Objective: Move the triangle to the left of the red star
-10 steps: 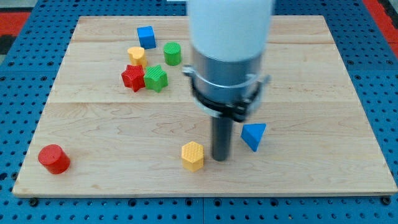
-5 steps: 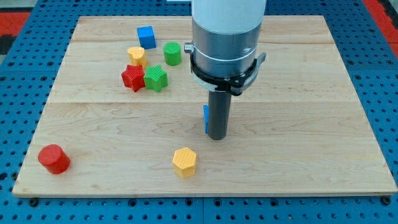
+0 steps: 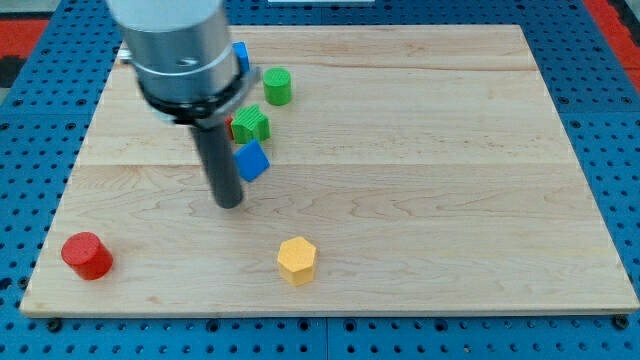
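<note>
Tip (image 3: 230, 203) beside blue triangle (image 3: 252, 161)

A pale wooden board (image 3: 450, 150) lies on a blue perforated base (image 3: 620, 130). A red cylinder block (image 3: 86, 255) stands near the board's bottom-left corner. A yellow hexagonal block (image 3: 297, 260) sits near the bottom edge, toward the centre. Near the view's top, a green cylinder block (image 3: 277, 87) stands above a green star-shaped block (image 3: 254, 124), slightly apart.

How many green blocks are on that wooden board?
2. A green cylinder block near the view's top, and a green star-shaped block just below it. The arm may hide others.
</note>
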Controlling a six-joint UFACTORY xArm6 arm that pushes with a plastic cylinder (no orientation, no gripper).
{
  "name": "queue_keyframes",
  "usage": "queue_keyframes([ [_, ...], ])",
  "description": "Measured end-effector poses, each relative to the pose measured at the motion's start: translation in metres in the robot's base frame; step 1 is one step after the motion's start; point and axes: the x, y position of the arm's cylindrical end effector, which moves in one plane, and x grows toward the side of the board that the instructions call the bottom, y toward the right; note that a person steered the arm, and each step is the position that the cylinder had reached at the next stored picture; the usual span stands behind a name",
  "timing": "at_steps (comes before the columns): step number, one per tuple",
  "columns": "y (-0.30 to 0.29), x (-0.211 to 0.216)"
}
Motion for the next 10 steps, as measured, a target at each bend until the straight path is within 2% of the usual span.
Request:
queue_keyframes([
  [1, 0.025, -0.037],
  [3, -0.108, -0.04],
  [4, -0.105, -0.03],
  [5, -0.01, -0.031],
  [6, -0.01, -0.048],
  [8, -0.104, -0.056],
  [9, -0.104, -0.086],
  [10, -0.104, -0.092],
])
